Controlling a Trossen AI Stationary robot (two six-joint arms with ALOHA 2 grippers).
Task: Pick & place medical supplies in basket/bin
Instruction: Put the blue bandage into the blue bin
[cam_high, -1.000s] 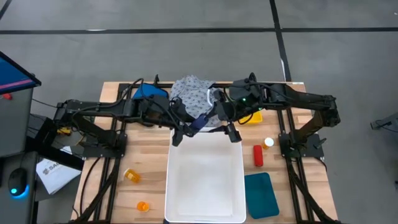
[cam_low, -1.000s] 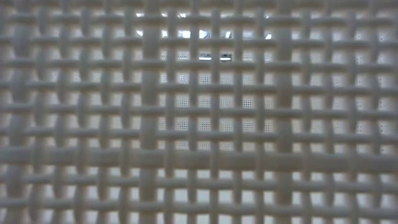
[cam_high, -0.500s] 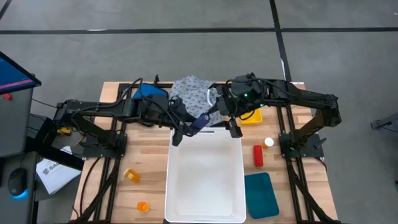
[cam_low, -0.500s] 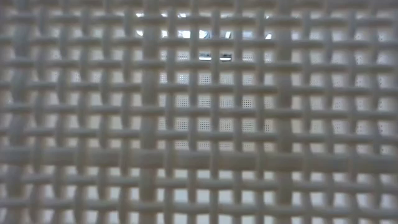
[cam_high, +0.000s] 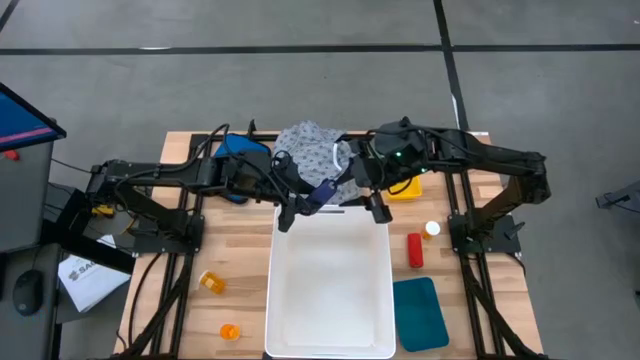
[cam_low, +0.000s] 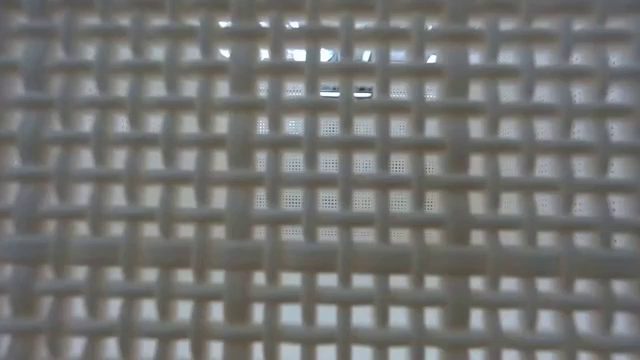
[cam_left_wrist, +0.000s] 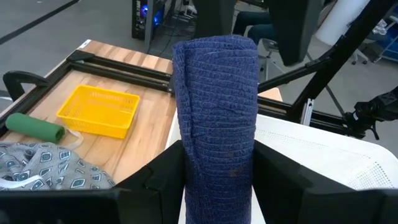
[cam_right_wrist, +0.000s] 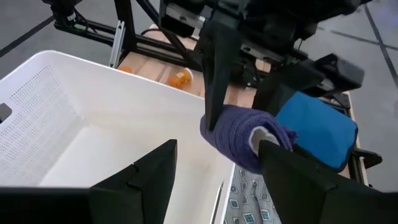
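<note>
My left gripper (cam_high: 293, 212) is shut on a purple-blue roll (cam_high: 322, 193) over the far rim of the white basket (cam_high: 283, 300). In the left wrist view the roll (cam_left_wrist: 216, 112) rises between the two dark fingers. My right gripper (cam_high: 377, 207) hangs part open over the basket's far rim, with the roll's end between its fingers. The grey-white dotted garment (cam_high: 308, 148) lies behind the basket. A red cylinder (cam_high: 414, 250) and a green cylinder (cam_left_wrist: 36, 126) lie on the table. Two orange bottles (cam_high: 212, 283) (cam_high: 230, 331) lie at the near left. My left gripper pinches the near end of the roll (cam_left_wrist: 214, 183) between its two fingers (cam_left_wrist: 155, 183). The fingers come from the table's left, slanting a little down, and lie along the roll. The roll sticks out ahead of them, lifted clear above the basket's far rim.
A small yellow basket (cam_high: 405, 187) stands right of the garment. A white-capped bottle (cam_high: 432, 229) and a teal pad (cam_high: 418, 312) lie right of the white basket; a blue thing (cam_high: 240, 150) lies at the far left. The basket's woven wall (cam_low: 320, 200) fills the low view.
</note>
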